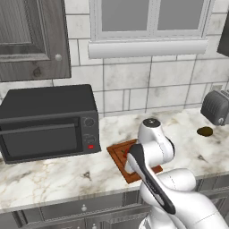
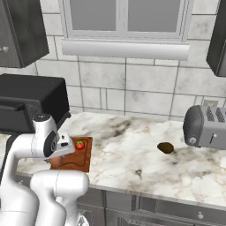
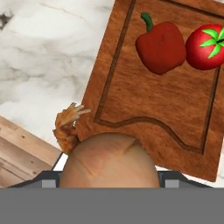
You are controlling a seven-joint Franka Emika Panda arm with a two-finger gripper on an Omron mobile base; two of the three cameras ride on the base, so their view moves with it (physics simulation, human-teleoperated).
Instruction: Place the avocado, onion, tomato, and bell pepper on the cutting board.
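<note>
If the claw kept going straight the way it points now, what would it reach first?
Probably the bare wood of the reddish-brown grooved cutting board: the claw, carrying the tan-pink round onion, looks down on it. The dark red bell pepper and bright red tomato lie off that line; depth is unclear.

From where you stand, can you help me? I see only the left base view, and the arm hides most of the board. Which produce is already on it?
Observer: The hand view shows the bell pepper and the tomato side by side on the cutting board.
Operator: And the onion?
Observer: The onion sits close against the hand camera, above the board's near edge; the fingers are visible on either side of it.
Operator: I see a dark thing near the toaster.
Observer: In the right base view it is the avocado, lying on the counter, apart from the toaster.
</note>
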